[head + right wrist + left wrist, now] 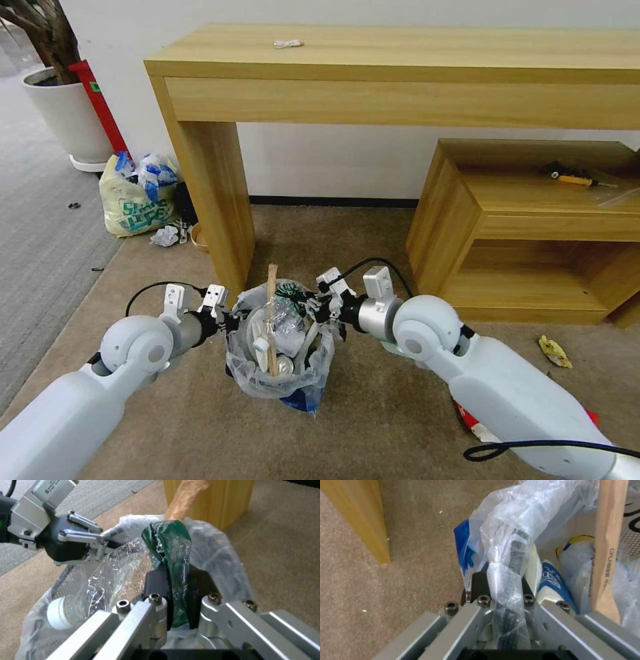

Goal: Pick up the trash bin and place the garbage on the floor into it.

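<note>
The trash bin [248, 373], a black mesh bin lined with a crinkly plastic bag, is in front of me, with the beige floor [373, 427] around it. My left gripper [230, 321] is shut on its bag-covered rim [516, 540]. My right gripper [321, 308] is over the opposite rim, shut on a crumpled green wrapper [170, 545]. Garbage fills the bin: a wooden stick [272, 313] stands upright, beside a clear bottle with a white cap [61, 613]. A yellowish scrap [555, 351] lies on the carpet at my right. I cannot tell whether the bin touches the floor.
A wooden table's leg [215, 200] stands just behind the bin. A low wooden shelf [533, 227] is at the right. A yellowish shopping bag [133, 200] and a white planter [67, 113] sit far left. Something red [467, 419] lies under my right arm.
</note>
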{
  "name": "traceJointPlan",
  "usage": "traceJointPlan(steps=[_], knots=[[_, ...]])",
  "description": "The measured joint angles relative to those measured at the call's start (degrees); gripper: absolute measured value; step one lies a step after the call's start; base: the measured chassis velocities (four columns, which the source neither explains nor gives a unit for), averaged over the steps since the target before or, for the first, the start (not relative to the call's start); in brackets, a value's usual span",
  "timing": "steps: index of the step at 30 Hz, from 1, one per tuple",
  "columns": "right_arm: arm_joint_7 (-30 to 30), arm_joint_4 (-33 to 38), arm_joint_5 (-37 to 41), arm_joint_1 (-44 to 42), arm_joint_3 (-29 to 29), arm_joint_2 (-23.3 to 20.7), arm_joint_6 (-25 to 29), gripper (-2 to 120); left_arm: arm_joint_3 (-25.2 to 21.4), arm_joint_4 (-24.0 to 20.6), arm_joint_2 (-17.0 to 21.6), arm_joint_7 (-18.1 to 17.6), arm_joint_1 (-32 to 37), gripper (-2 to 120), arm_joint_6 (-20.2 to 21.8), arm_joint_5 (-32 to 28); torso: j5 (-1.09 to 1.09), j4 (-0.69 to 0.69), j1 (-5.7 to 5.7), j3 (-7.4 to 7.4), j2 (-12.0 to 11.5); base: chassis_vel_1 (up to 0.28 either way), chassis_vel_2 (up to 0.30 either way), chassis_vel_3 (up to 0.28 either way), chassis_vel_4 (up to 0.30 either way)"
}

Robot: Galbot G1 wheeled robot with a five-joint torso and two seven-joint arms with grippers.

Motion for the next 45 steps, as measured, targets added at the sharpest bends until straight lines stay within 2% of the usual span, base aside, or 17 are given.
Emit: traceJointPlan(steps=[3, 6, 8, 10, 13, 14, 18, 19, 22, 28, 30, 31, 32, 34, 36, 39, 45], knots=[[0.49, -1.1, -1.33, 0.28, -0.67, 0.9, 0.42, 22, 0.54, 0.14, -0.22, 0.02, -0.52, 0, 0.0, -0.13, 0.0, 0.0, 0.0, 0.0, 0.01, 0.0, 0.0, 0.0, 0.0], [0.69, -1.33, -1.41, 0.29, -0.7, 1.04, 0.47, 27, 0.6, 0.14, -0.25, 0.02, -0.6, 0, 0.0, -0.23, 0.0, 0.0, 0.0, 0.0, 0.01, 0.0, 0.0, 0.0, 0.0], [1.6, -0.94, -1.14, 0.16, -0.56, 0.87, 0.71, 47, 0.52, 0.08, -0.13, 0.01, -0.46, 0, 0.0, -0.39, 0.0, 0.0, 0.0, 0.0, 0.01, 0.0, 0.0, 0.0, 0.0], [2.2, -0.51, -0.45, 0.17, -0.36, 0.8, 0.76, 51, 0.39, 0.07, -0.04, 0.01, -0.37, 0, 0.0, -0.4, 0.0, 0.0, 0.0, 0.0, 0.01, 0.0, 0.0, 0.0, 0.0], [3.59, 0.59, 1.54, 0.49, 0.07, 0.7, 0.79, 65, 0.17, 0.13, 0.07, 0.02, -0.35, 0, 0.0, -0.49, 0.0, 0.0, 0.0, 0.0, 0.01, 0.0, 0.0, 0.0, 0.0], [3.59, 0.59, 1.54, 0.49, 0.07, 0.7, 0.79, 65, 0.17, 0.13, 0.07, 0.02, -0.35, 0, 0.0, -0.49, 0.0, 0.0, 0.0, 0.0, 0.01, 0.0, 0.0, 0.0, 0.0], [4.66, 2.37, 2.88, 0.83, 1.91, -0.05, 0.79, 84, -0.45, 0.4, 0.07, -0.06, -0.12, 0, 0.0, -0.58, 0.0, 0.0, 0.0, 0.0, 0.01, 0.0, 0.0, 0.0, 0.0], [4.66, 2.37, 2.88, 0.83, 1.91, -0.05, 0.79, 84, -0.45, 0.4, 0.07, -0.06, -0.12, 0, 0.0, -0.58, 0.0, 0.0, 0.0, 0.0, 0.01, 0.0, 0.0, 0.0, 0.0], [5.44, 4.45, 3.8, -0.11, 5.0, -1.12, 0.71, 97, -1.58, 0.38, 0.0, -0.21, 0.9, 0, 0.0, -0.53, 0.0, 0.0, 0.0, 0.0, 0.01, 0.0, 0.0, 0.0, 0.0], [5.46, 6.8, 3.91, -3.88, 10.27, -3.24, 0.64, 100, -3.71, 0.04, 0.02, -0.23, 2.7, 0, 0.0, 0.07, 0.0, 0.0, 0.0, 0.0, 0.01, 0.0, 0.0, 0.0, 0.0], [4.77, 7.63, 3.5, -7.46, 13.97, -4.92, 0.59, 100, -6.4, -0.76, 0.28, -0.09, 4.91, 0, 0.0, 0.36, 0.01, -0.05, 0.0, 0.0, 0.01, 0.0, 0.0, 0.0, 0.0], [4.0, 7.56, 3.17, -8.27, 15.1, -5.49, 0.59, 100, -8.37, -1.49, 0.57, -0.04, 6.8, 0, -0.01, 0.65, 0.01, -0.04, 0.0, -0.01, 0.01, 0.0, 0.0, 0.0, 0.0], [4.0, 7.56, 3.17, -8.27, 15.1, -5.49, 0.59, 100, -8.37, -1.49, 0.57, -0.04, 6.8, 0, -0.01, 0.65, 0.01, -0.04, 0.0, -0.01, 0.01, 0.0, 0.0, 0.0, 0.0], [3.11, 7.45, 2.54, -10.29, 17.57, -6.74, 0.57, 100, -10.47, -2.29, 0.86, -0.06, 9.17, 0, 0.0, 1.18, 0.02, 0.03, 0.0, 0.0, 0.01, 0.0, 0.0, 0.0, 0.0], [3.07, 7.63, 2.1, -11.73, 19.28, -7.58, 0.41, 100, -10.79, -2.51, 0.84, -0.17, 9.53, 0, 0.01, 1.22, 0.0, 0.04, 0.0, -0.01, 0.01, 0.0, 0.0, 0.0, 0.0], [4.97, 8.56, 1.1, -16.4, 23.25, -10.07, 0.04, 100, -10.98, -2.72, 0.34, -0.6, 9.58, 0, 0.0, 1.27, 0.01, -0.03, 0.0, -0.01, 0.01, 0.0, 0.0, 0.0, 0.0], [4.78, 8.32, -1.46, -21.54, 26.31, -12.52, 2.58, 100, -11.05, -2.91, -0.16, -1.25, 9.58, 0, 0.0, 1.26, 0.01, -0.01, 0.0, -0.01, 0.01, 0.0, 0.0, 0.0, 0.0]])
